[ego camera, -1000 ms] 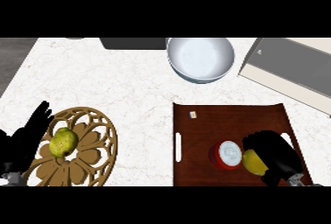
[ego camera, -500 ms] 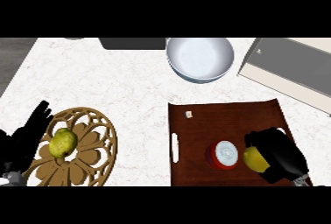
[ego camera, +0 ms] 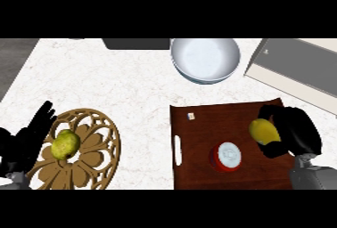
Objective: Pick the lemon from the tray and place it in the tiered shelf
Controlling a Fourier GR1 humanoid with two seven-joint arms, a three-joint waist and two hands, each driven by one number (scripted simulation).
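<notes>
A yellow lemon (ego camera: 263, 131) is in my right hand (ego camera: 295, 132), whose black fingers curl round it above the right side of the dark brown tray (ego camera: 204, 125). A round wooden openwork mat lies at the lower left with a yellow-green fruit (ego camera: 65, 144) on it. My left hand (ego camera: 27, 142) rests open at the mat's left edge, fingers up.
A red-rimmed round tin (ego camera: 227, 156) sits on the tray just left of my right hand. A small white tag (ego camera: 191, 116) lies near the tray's far left corner. A large white bowl (ego camera: 205, 58) stands behind the tray. A pale appliance (ego camera: 299, 69) fills the far right.
My right hand has lifted with the lemon and moved toward the far right part of the tray. The left hand and the mat have stayed put.
</notes>
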